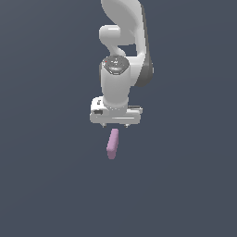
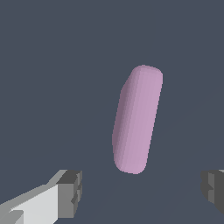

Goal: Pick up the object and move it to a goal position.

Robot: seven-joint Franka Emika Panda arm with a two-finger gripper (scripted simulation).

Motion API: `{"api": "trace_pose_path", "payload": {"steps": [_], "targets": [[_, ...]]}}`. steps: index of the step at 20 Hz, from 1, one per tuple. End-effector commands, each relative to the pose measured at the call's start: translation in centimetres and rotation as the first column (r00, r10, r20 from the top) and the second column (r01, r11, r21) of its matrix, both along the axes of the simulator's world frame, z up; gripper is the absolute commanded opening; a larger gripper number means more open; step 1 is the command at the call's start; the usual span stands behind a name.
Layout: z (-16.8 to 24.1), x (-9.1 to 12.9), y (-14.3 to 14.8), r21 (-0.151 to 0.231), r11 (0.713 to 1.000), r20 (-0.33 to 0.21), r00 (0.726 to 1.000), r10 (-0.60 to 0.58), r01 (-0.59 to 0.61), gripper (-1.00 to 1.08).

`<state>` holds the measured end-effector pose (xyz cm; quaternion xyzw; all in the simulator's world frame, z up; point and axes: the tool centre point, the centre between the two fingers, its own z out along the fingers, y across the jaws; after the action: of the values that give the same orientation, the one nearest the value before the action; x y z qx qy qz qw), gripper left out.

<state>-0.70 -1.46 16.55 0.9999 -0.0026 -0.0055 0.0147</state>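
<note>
The object (image 1: pixel 112 143) is a small pale pink-lilac elongated block with rounded ends, lying on the dark grey surface just below the white gripper (image 1: pixel 115 125) in the exterior view. In the wrist view the block (image 2: pixel 136 119) lies ahead of the fingertips, apart from them. The gripper (image 2: pixel 142 190) is open and empty. One dark finger pad (image 2: pixel 72 192) and the other pad (image 2: pixel 214 190) stand wide apart, wider than the block. The fingers are mostly hidden under the hand in the exterior view.
The white arm (image 1: pixel 122 55) rises behind the gripper toward the top of the exterior view. The plain dark grey surface (image 1: pixel 46 185) spreads all around, with no other objects in sight.
</note>
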Motion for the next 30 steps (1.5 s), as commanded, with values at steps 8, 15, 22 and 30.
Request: {"api": "trace_pose_path", "payload": {"steps": [8, 15, 22, 30], "targets": [[0.5, 0.0, 2.9, 0.009, 0.998, 0.012, 0.998, 0.068, -0.068, 1.00], [0.5, 0.2, 2.9, 0.011, 0.998, 0.013, 0.998, 0.060, -0.060, 1.00], [-0.6, 1.9, 1.1, 0.020, 0.998, 0.013, 0.998, -0.057, 0.057, 1.00], [-1.9, 3.6, -0.9, 0.029, 0.983, 0.011, 0.983, -0.184, 0.184, 1.00]]}}
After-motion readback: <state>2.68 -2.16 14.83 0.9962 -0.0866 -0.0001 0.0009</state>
